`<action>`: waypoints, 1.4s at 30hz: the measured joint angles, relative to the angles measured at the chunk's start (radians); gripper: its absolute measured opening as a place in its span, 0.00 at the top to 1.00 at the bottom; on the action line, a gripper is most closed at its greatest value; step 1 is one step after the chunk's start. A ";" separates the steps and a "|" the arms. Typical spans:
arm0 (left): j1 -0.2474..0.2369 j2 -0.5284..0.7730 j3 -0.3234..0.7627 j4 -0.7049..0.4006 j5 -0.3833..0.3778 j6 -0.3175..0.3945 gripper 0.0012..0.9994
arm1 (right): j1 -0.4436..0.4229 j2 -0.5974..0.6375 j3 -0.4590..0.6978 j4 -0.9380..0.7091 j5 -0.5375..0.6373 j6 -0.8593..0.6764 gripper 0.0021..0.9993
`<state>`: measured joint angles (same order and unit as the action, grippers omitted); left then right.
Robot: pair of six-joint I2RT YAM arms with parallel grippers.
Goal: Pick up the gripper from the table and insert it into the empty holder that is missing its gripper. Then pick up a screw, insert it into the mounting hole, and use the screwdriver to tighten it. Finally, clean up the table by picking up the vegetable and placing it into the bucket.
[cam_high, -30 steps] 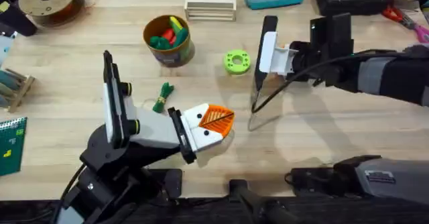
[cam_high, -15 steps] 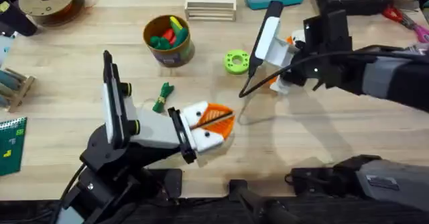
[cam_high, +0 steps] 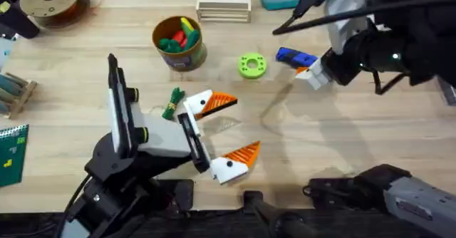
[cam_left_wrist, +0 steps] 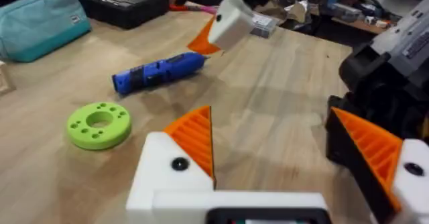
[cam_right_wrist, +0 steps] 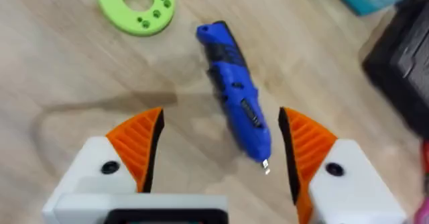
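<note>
Screwdriver (cam_right_wrist: 236, 108) on table (cam_right_wrist: 80, 76), between open right tool (cam_right_wrist: 218, 150) fingers

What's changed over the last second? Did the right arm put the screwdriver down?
Yes. The right gripper has let go of the screwdriver, which now lies on the table beside the green ring disc; the gripper is open above it and has moved up and back. The left gripper has opened from shut. The vegetable and bucket have not moved.
</note>
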<state>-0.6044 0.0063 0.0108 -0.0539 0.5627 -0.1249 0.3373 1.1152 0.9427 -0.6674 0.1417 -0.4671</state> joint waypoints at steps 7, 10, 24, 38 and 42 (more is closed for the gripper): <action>0.000 0.001 0.060 -0.119 -0.105 -0.036 0.01 | 0.022 -0.004 0.004 -0.106 0.000 0.124 0.06; 0.000 0.042 0.194 -0.343 -0.212 -0.058 0.01 | 0.031 -0.004 0.004 -0.112 0.000 0.149 0.06; 0.003 0.858 0.919 -0.979 -0.634 -0.103 0.01 | 0.039 -0.004 0.004 -0.112 0.000 0.173 0.06; 0.139 1.239 0.981 -1.036 -0.669 -0.018 0.01 | 0.039 -0.004 0.004 -0.119 0.000 0.175 0.06; 0.249 1.291 0.939 -0.976 -0.668 0.045 0.01 | 0.039 -0.004 0.004 -0.119 0.000 0.175 0.06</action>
<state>-0.3559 1.2974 0.9494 -1.0301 -0.1051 -0.0797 0.3759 1.1110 0.9463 -0.7864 0.1417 -0.2916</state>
